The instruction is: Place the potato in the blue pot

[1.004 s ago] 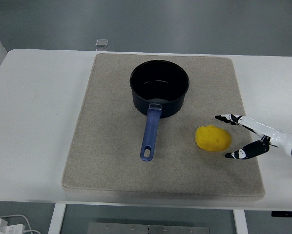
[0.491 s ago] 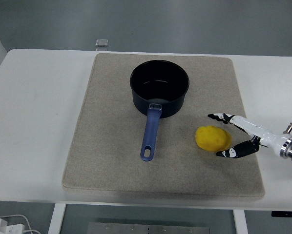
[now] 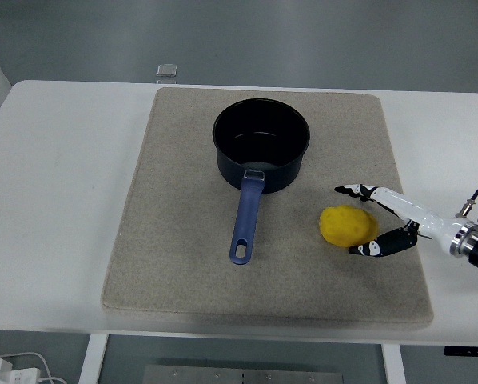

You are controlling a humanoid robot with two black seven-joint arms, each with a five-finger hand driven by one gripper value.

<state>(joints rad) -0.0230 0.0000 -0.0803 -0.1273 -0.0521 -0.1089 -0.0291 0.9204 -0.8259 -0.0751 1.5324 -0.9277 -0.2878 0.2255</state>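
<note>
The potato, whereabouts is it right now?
In the head view the potato lies on the beige mat, right of the blue pot and its handle, with the right hand's open fingers around its right side.

Right hand at the potato on the mat

The right hand [image 3: 383, 220] spreads its fingers [image 3: 352, 190] around the yellow potato's [image 3: 348, 226] right side on the beige mat [image 3: 183, 240]; the blue pot [image 3: 260, 144] sits farther left on the same mat.

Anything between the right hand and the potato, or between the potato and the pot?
Nothing visible. The right hand is open right beside the potato, and only bare mat lies between it and the pot, which looks empty.
</note>
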